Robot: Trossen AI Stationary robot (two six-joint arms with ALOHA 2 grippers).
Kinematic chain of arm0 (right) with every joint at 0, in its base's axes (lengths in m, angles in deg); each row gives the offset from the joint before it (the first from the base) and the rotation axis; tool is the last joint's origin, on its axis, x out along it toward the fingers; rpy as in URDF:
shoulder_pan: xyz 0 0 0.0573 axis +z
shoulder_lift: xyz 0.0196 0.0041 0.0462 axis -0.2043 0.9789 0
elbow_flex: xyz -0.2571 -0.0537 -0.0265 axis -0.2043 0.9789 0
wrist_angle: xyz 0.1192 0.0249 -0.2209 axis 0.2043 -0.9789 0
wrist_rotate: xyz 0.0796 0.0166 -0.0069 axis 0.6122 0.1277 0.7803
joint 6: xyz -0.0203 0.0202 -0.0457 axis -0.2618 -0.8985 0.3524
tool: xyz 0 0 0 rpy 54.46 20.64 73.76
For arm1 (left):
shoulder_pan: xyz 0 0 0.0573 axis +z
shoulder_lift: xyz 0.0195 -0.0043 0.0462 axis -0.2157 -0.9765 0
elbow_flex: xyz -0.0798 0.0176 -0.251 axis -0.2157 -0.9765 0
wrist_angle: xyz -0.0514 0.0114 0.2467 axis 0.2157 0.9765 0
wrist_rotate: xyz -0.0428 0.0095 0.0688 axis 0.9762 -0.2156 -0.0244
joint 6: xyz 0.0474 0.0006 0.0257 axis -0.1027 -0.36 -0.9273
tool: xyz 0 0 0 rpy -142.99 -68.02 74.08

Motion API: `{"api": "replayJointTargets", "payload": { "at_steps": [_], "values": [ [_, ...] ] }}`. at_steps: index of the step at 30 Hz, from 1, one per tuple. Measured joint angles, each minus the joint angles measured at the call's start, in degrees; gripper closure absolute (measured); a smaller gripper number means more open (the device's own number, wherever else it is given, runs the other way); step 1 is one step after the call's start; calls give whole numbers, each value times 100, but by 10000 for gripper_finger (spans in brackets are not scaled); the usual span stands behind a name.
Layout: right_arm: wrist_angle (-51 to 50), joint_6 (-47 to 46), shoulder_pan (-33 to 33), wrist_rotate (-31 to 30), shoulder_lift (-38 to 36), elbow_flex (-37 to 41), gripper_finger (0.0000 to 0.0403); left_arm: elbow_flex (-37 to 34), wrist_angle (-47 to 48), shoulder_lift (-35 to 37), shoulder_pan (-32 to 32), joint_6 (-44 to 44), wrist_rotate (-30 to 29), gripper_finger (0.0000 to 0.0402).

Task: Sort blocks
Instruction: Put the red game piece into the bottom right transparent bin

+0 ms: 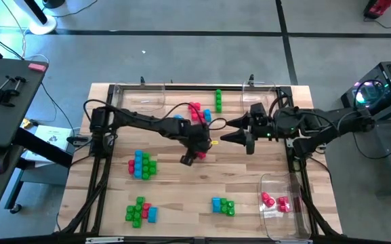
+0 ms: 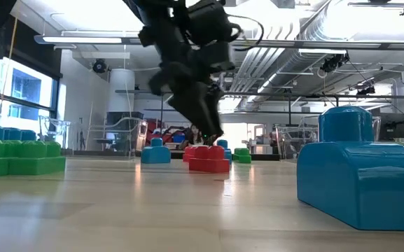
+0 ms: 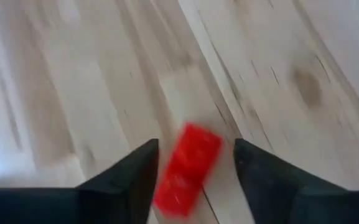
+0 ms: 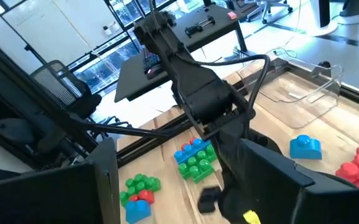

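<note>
Near the tabletop's middle the left tool (image 3: 195, 165) stands with fingers parted above a red block (image 3: 187, 168), apparently mid-release or mid-pickup, so next it must either clear away or close squarely, while the right tool (image 1: 238, 137) waits wide beside it.

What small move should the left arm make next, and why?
Probably lower and close. The left end effector is open, with a red block lying loose on the table below its fingers, not gripped. The right end effector waits open nearby.
</note>
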Motion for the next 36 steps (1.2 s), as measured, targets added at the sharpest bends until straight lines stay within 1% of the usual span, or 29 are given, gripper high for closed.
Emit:
{"api": "replayJointTargets", "payload": {
  "at_steps": [4,7,10,15,23,25,27,29,32,33,36],
  "values": [
    [0,-116,2,2,-2,0,192,3,-262,-119,-20,-100,-287,147],
    [-2,-203,2,0,-2,0,192,3,-52,-190,-5,-174,-242,130],
    [-13,-199,2,0,-2,0,192,2,148,-251,-4,-369,-201,127],
    [-48,-199,2,-158,0,0,192,8,-1,-421,6,-748,-198,126],
    [-63,-252,2,-168,0,0,192,35,-63,-794,41,-709,-88,129],
    [-66,-256,3,-167,0,0,192,34,-32,-800,41,-548,-65,141],
    [-67,-258,15,-168,0,0,192,24,5,-769,41,-376,-24,168],
    [-71,-251,17,-166,0,0,192,14,57,-708,35,-236,-34,212],
    [-70,-234,17,-124,0,0,192,-8,142,-543,29,-37,-115,298],
    [-70,-212,17,-79,-1,0,192,-10,153,-455,48,38,-125,312],
    [-89,-208,17,110,-15,0,192,45,230,-74,134,237,94,312]
  ]
}}
